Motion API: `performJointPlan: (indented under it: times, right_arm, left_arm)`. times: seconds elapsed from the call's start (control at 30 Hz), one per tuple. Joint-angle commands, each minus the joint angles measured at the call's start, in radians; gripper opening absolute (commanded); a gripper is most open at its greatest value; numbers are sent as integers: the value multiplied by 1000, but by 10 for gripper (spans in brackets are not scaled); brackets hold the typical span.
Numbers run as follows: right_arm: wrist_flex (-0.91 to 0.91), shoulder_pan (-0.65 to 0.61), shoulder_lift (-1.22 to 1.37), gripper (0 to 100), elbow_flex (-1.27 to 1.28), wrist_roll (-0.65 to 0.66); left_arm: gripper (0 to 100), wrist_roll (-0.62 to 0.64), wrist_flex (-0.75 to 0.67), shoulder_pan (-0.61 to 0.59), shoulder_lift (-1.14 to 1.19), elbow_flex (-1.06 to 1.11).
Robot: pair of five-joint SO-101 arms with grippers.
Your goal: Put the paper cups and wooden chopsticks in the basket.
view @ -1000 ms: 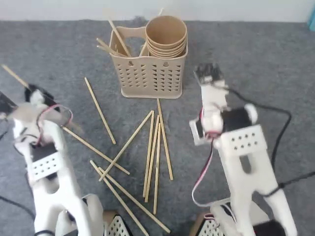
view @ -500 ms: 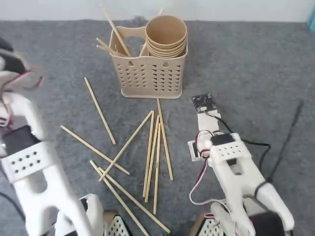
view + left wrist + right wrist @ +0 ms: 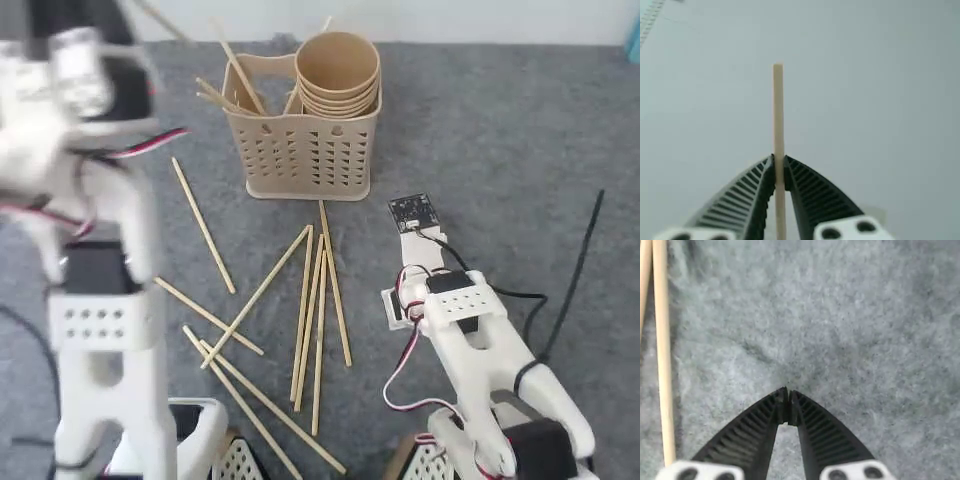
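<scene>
One beige basket (image 3: 300,150) with perforated walls, upright at the far middle of the grey carpet (image 3: 500,130). One nested stack of paper cups (image 3: 338,65) inside its right half, tan, mouths up, about five rims counted. Three or four wooden chopsticks (image 3: 235,85) leaning in the left half, tips poking above the rim. About nine loose chopsticks (image 3: 318,310) flat on the carpet in front of the basket, pale, thin and straight: four nearly parallel in a bundle, the others crossed and scattered to the left. Left gripper (image 3: 779,159) clamped on one more, the held chopstick (image 3: 778,110), its end sticking out past the fingertips. Right gripper (image 3: 788,392) pinched closed on nothing, low over the carpet, two loose chopsticks lying off to one side.
</scene>
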Motion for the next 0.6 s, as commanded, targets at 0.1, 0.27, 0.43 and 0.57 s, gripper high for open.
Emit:
performJointPlan:
  times: [0.1, 0.27, 0.43, 0.57]
  right_arm:
    - [-12, 13, -2, 6, -6, 18]
    - [-12, 13, -2, 6, -6, 49]
    - [-12, 13, -2, 6, -6, 52]
    - [-16, 15, -2, 6, -8, 52]
  left_arm:
    - [11, -147, -43, 103, 233, -97]
    - [11, -147, -175, 98, 400, -105]
    - [11, -147, -219, 95, 522, -85]
    - [11, -147, -242, 106, 529, 4]
